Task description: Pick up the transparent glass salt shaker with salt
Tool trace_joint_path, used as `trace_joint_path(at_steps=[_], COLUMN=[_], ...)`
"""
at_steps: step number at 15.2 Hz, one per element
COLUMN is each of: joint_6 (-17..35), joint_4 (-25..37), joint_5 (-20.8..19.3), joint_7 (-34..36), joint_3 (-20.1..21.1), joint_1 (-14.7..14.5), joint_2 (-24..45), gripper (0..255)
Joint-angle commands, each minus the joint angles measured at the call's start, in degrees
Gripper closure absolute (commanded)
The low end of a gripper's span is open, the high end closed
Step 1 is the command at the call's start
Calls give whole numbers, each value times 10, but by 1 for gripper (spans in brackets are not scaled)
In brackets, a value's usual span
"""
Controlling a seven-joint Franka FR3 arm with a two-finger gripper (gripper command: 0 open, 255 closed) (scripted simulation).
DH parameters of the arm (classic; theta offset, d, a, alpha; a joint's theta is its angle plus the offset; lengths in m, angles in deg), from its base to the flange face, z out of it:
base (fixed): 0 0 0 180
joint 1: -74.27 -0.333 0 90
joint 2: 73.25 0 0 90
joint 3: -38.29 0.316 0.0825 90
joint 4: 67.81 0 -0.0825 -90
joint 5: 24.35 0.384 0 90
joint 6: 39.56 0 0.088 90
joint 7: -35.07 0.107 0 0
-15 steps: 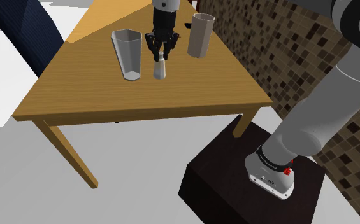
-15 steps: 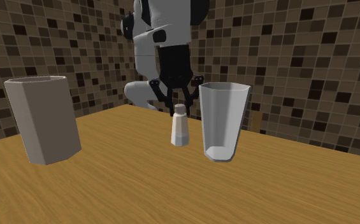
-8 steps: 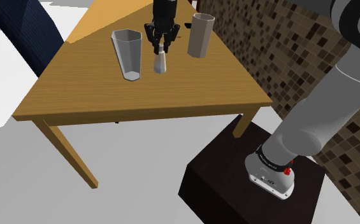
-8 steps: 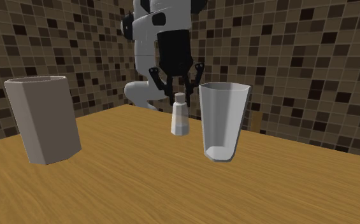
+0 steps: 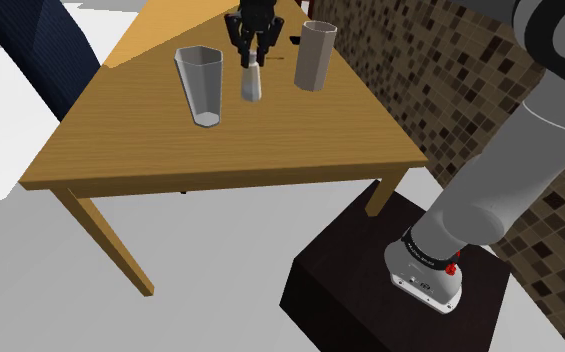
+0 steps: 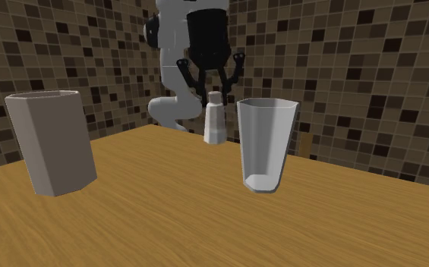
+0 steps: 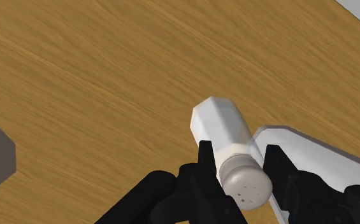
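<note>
Gripper (image 6: 215,92) is pinching the salt shaker (image 6: 214,123) by its neck, just under the cap. The wrist view has a finger pressed on each side. Shaker reads pale white and hangs upright below the gripper, between the clear glass (image 6: 268,144) and the grey cup (image 6: 52,140), apart from both. In the second exterior view its base looks clear of the wooden surface (image 5: 270,140), so I'd call this the lift step, grasp done. The gap under the base is hard to judge exactly.

Next move, my read: straight vertical raise, no sideways drift, since the glass stands near on one side. Grip is high on a narrow neck, so the body could swing or slip if the raise is jerky. Go slow, closing force constant. Once the base is above the glass rim, I'd count the pick as done.
</note>
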Motion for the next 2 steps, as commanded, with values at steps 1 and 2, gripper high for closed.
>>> trace_joint_path(at_steps=[1, 2], joint_6=[-10, -10], joint_4=[10, 10], joint_5=[0, 0], joint_7=[1, 1], joint_3=[0, 0], joint_1=[0, 0], joint_2=[0, 1], gripper=[255, 255])
